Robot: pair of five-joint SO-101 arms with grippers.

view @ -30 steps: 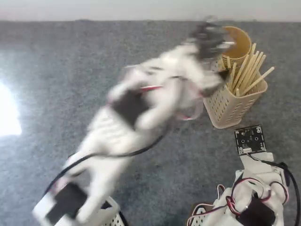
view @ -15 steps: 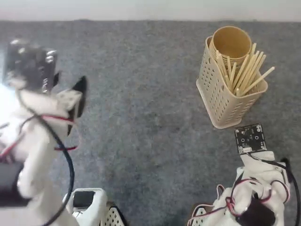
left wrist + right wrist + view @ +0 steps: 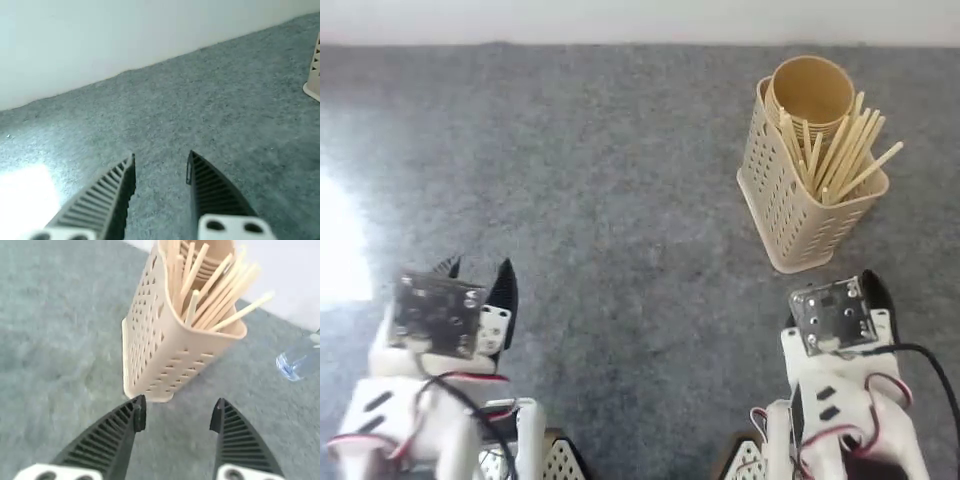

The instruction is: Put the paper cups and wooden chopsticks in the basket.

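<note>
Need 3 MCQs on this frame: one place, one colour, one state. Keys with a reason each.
1. Where are the wooden chopsticks? A scattered loose; B in the basket; C in a gripper.
2. The basket's colour? A beige; B blue; C black.
3. The right gripper is: A shut on a cup; B shut on a chopstick; C open, empty.
B: they stand in the basket beside the paper cups. A: its perforated wall is beige. C: its jaws stand apart with nothing between.

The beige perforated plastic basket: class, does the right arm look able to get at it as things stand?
Probably yes: the open right tool faces the beige perforated plastic basket, with only bare grey carpet between them.
</note>
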